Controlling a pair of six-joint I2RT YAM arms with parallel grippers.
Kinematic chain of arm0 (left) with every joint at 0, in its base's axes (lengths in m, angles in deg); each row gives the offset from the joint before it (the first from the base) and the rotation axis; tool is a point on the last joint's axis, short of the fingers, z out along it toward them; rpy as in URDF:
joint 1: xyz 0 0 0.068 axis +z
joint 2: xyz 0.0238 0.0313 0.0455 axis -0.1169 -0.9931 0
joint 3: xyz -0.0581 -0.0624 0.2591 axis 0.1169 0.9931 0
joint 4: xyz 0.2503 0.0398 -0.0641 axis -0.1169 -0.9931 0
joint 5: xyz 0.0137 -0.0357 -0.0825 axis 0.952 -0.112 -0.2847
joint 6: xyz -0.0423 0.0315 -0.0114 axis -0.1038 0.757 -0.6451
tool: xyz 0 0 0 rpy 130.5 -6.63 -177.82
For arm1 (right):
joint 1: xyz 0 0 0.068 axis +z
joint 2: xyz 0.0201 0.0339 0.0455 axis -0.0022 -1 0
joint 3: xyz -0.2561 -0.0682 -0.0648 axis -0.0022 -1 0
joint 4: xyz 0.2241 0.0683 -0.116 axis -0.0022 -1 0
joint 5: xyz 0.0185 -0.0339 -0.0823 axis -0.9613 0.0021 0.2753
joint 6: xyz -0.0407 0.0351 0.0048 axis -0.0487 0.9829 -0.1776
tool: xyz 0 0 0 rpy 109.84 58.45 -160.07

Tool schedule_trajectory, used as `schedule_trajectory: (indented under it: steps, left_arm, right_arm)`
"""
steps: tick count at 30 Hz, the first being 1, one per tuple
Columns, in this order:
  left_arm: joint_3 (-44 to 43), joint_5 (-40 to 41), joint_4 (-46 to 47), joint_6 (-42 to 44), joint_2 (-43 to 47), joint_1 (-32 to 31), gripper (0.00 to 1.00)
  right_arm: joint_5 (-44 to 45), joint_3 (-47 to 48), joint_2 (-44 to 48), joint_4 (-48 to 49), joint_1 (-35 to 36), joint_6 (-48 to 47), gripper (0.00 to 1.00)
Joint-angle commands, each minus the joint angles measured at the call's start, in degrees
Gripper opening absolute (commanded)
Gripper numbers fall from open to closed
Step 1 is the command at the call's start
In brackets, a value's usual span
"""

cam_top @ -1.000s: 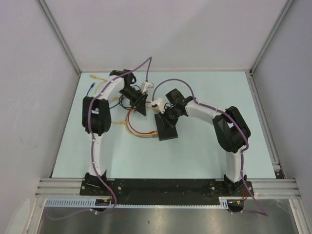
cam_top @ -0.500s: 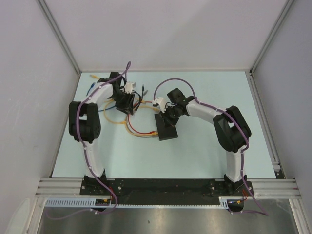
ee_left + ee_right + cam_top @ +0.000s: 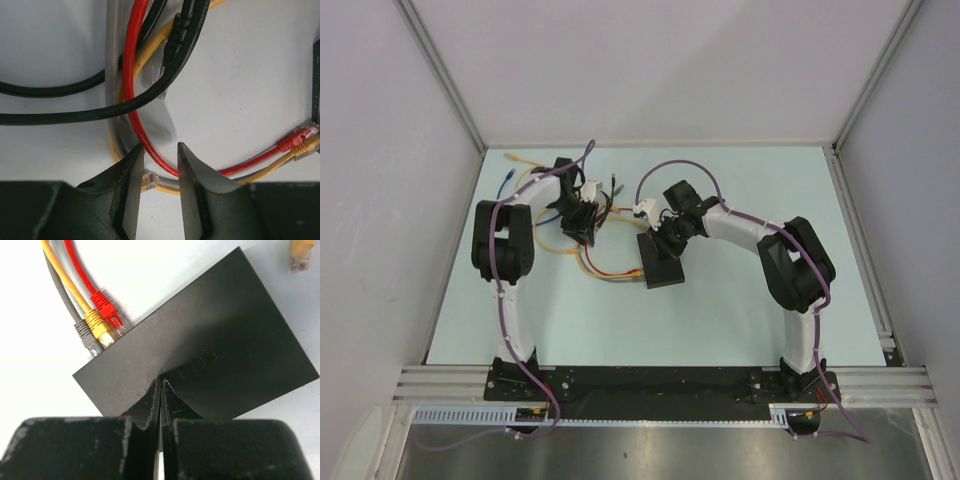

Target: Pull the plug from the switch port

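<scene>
Switch [image 3: 660, 262]: I see it flat on the counter [image 3: 750, 320], near the middle, at 4 o'clock from the left pincer [image 3: 582, 222]
Ports: red plug [image 3: 107, 307], yellow plug [image 3: 96, 325] and grey plug [image 3: 84, 334] sit side by side in its 9 o'clock edge, top view
Left pincer: partly open, straddling the red cable [image 3: 131, 75], gripping nothing
Right pincer [image 3: 160, 384]: I read it closed, empty, tips on the switch's top face
</scene>
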Motion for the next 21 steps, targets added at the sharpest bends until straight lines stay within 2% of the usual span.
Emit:
schedule_trajectory:
  steps: [1, 4, 6, 8, 10, 13, 15, 21]
  left_arm:
    - [-1.8, -0.2, -0.5, -1.3, -1.0, -1.9, 0.34]
    - [-2.1, 1.4, -0.8, -0.7, -0.6, -2.3, 0.24]
    - [-2.1, 3.7, -1.1, -0.4, -0.2, -2.3, 0.23]
    - [-2.1, 3.6, -1.8, 1.1, -0.2, -2.3, 0.16]
    - [-2.5, 1.0, -2.3, 2.8, 0.4, -2.2, 0.07]
    - [-4.6, -3.7, -3.5, 5.2, 2.7, -2.1, 0.0]
    - [-7.1, -3.2, -4.9, 8.4, 5.7, -1.9, 0.0]
    - [-16.8, 8.7, -9.7, 13.4, 8.6, 0.6, 0.0]
  right_arm:
    - [5.1, -1.9, -2.3, -0.1, -0.7, -0.8, 0.0]
    - [5.3, -1.9, -2.6, 0.4, -0.7, -0.6, 0.0]
    - [5.3, -1.7, -2.9, 1.0, -0.7, -0.4, 0.0]
    - [5.1, -1.0, -3.8, 1.0, -0.7, -0.2, 0.0]
    - [4.9, 0.4, -4.5, 0.5, -1.1, -0.3, 0.0]
    - [4.6, 1.5, -5.4, -0.1, -1.9, -0.5, 0.0]
    - [4.6, 1.5, -5.4, -0.3, -2.4, -0.6, 0.0]
    - [4.7, 1.6, -5.4, 0.5, -4.0, -0.3, 0.0]
